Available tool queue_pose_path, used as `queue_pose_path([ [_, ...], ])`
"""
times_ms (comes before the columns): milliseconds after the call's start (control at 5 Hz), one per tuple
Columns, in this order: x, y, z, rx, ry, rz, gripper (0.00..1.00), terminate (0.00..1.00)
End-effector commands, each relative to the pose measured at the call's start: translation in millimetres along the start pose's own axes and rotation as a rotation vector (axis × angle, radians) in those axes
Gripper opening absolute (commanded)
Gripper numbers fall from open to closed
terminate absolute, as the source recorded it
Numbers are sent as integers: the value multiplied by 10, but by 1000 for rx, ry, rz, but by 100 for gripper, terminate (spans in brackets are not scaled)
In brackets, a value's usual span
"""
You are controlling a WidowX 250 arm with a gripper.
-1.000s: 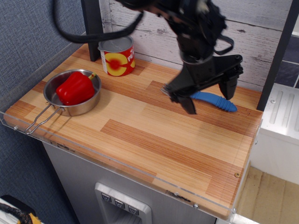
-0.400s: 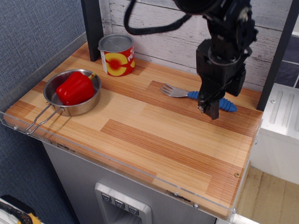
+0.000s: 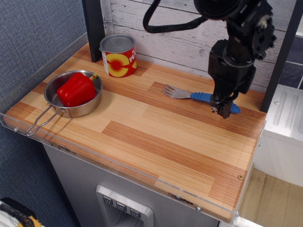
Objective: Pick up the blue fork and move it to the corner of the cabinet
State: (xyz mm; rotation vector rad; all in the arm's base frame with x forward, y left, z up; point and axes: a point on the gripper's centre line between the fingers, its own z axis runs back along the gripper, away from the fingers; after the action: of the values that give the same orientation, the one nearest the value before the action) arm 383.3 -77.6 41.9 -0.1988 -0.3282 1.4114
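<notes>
The blue fork lies flat on the cabinet's wooden top near the back right, silver tines pointing left and blue handle pointing right. My gripper hangs straight down over the right part of the handle, its fingertips at the handle and hiding part of it. I see the fingers edge-on, one behind the other. They appear open astride the handle, and the fork still rests on the wood. The front right corner of the top, with reddish-brown planks and a clear rim, is bare.
A steel pan holding a red bell pepper sits at the left. A red-and-yellow can stands at the back left by a black post. A white plank wall runs behind. The clear rim edges the top.
The gripper turned from a wide-open, side-on pose over the fork's middle to an edge-on pose. It moved right and came down over the handle's right part. The fork has not moved.
</notes>
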Motion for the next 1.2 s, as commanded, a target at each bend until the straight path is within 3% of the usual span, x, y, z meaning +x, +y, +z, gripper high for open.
queue_pose_path([
  [0,358,-162,-62,23,32,84,100,0],
  [400,401,-105,-224,113,2,144,100,0],
  [600,400,-86,-236,129,-1,160,100,0],
  [800,390,-46,-265,150,25,218,0,0],
  [1000,457,-61,-179,130,27,196,0,0],
])
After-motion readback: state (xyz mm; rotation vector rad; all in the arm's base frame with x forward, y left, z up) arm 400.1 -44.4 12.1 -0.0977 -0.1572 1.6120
